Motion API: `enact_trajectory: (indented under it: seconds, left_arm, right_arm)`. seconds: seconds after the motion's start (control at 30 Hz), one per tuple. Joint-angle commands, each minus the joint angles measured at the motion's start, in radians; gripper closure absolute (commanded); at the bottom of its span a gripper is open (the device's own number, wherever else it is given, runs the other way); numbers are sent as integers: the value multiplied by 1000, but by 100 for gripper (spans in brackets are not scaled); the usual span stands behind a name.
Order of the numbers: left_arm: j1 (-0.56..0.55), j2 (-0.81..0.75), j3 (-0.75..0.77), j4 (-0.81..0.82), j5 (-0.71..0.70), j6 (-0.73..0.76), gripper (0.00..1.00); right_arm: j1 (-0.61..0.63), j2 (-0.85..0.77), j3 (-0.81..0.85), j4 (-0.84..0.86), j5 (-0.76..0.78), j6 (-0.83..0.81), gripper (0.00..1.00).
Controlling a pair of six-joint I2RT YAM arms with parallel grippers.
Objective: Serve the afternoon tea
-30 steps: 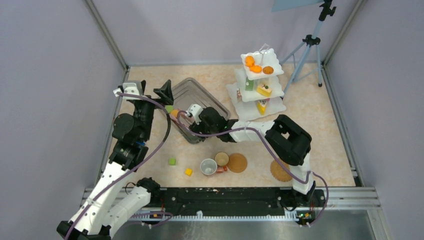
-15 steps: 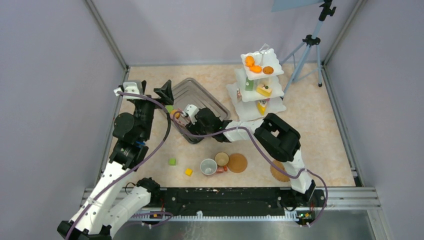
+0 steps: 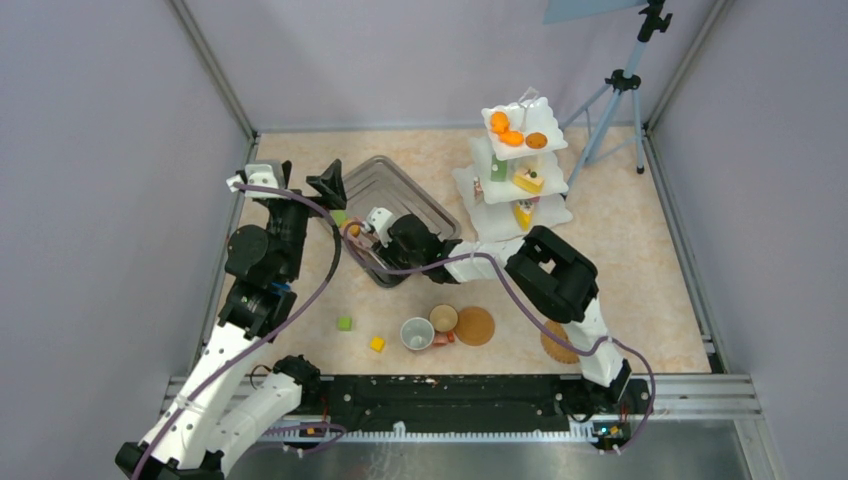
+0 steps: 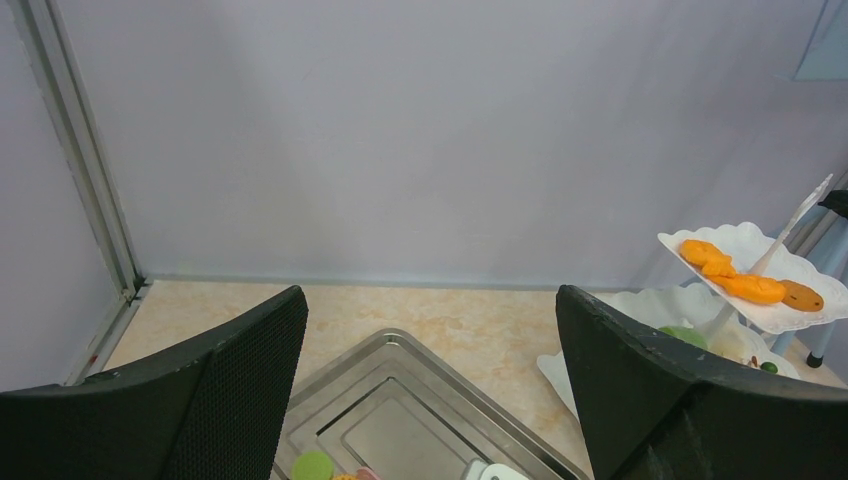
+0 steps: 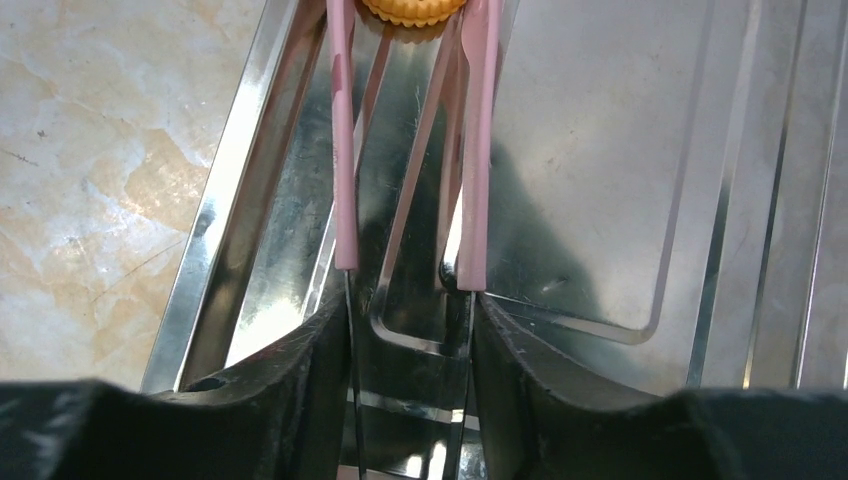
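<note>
Obs: right gripper (image 5: 410, 310) clenched on pink tongs (image 5: 470, 150). Tong tips pinch an orange round (image 5: 412, 10) just inside the steel tray (image 5: 600, 150) left rim. The left gripper (image 4: 430, 310) is released, fingers wide, at the tray's far-left corner. White stand (image 3: 545, 110) is beside the tray's right.

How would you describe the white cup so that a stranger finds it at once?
Look at the table, at the middle of its near edge. A round woven mat lies there, two cups to its left. The white cup is the leftmost; the tan cup is its neighbour.
</note>
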Motion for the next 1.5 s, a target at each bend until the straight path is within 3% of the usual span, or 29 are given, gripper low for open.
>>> enact_trajectory:
  seconds: [0.0,0.27,0.77,0.93,1.23,1.47]
  left_arm:
    - [8,-6,29,29,18,-17,1]
    - [9,-8,30,28,18,-18,1]
    - [18,-12,28,28,25,-27,1]
    - [17,-21,29,27,11,-20,1]
    - [17,-20,29,28,23,-29,1]
    - [16,-14,27,27,32,-38,1]
  right_arm:
    - [-7,11,54,11,16,-17,61]
    - [-5,-61,19,21,28,0,74]
    - [-5,-393,-186,-21,117,172,83]
    - [-6,-619,-239,-210,200,274,84]
    - [-7,-1116,-166,-792,409,425,85]
    - [-21,-1242,-35,-1037,631,431,86]
